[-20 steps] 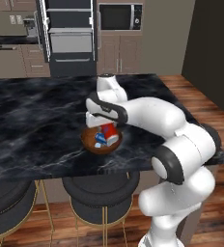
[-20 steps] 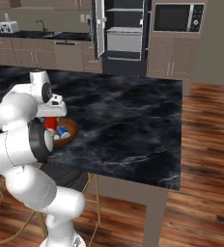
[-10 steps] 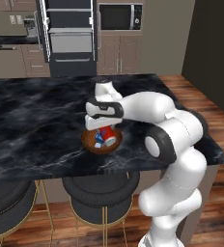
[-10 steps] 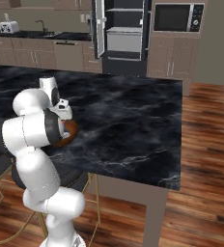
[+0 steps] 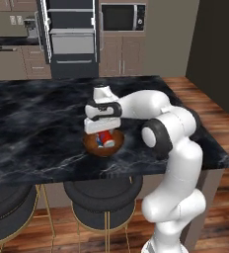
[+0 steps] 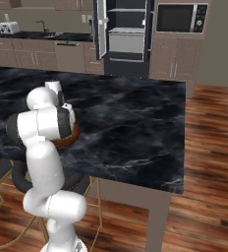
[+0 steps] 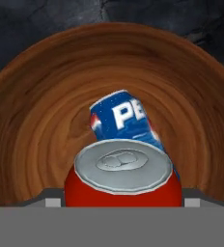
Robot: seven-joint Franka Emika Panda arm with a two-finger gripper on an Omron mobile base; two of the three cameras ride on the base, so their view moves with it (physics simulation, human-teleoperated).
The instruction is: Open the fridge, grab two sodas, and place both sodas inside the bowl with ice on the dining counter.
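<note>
Directly below the gripper, the bowl sits on the bench with both sodas in it: the red can nearest the gripper, the blue can lying beyond it on the bowl's bottom. The jaws stand wide around the red can's top; whether they grip it I cannot tell. Lifting off crooked could let a finger catch the rim and tip a can out. Far behind, the fridge stands open.

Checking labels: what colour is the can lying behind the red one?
Blue can with white lettering; hand view.
</note>
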